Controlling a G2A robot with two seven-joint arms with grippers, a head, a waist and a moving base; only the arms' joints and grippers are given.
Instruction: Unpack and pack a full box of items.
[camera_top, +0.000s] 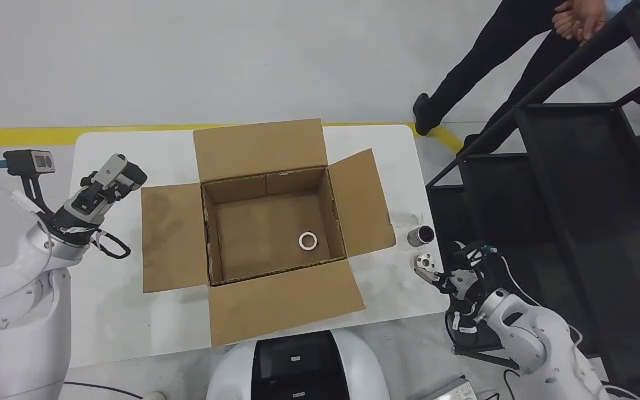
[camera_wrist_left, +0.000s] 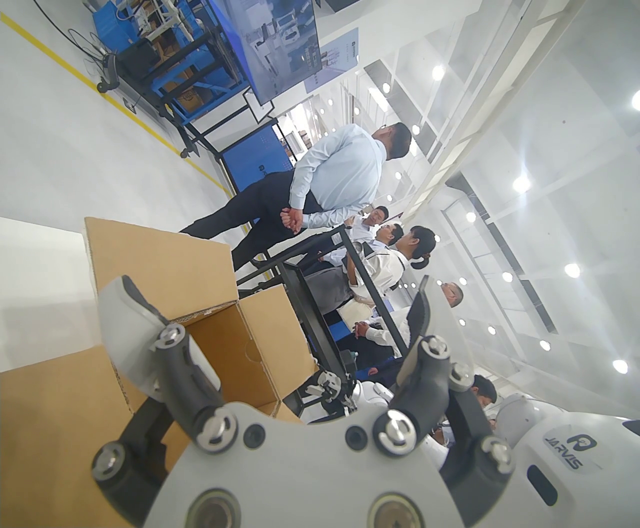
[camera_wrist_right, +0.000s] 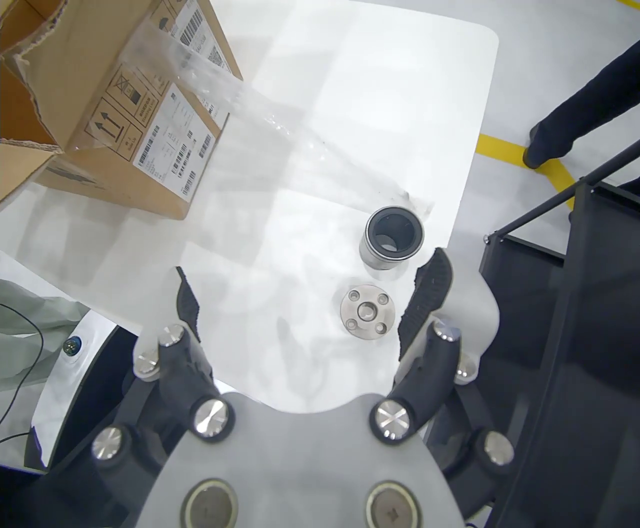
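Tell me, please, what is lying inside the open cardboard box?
The cardboard box holds one small ring-shaped part, lying on its floor toward the wall on the robot's right. The near wall covers the floor strip directly behind it.

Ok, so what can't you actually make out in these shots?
Ring in the box: top view, too small to identify.
Box floor: left wrist view, hidden behind the box's own wall.
Film: right wrist view, see-through, so its edges are hard to trace.
Cylinder: right wrist view, bore too dark to judge its depth.
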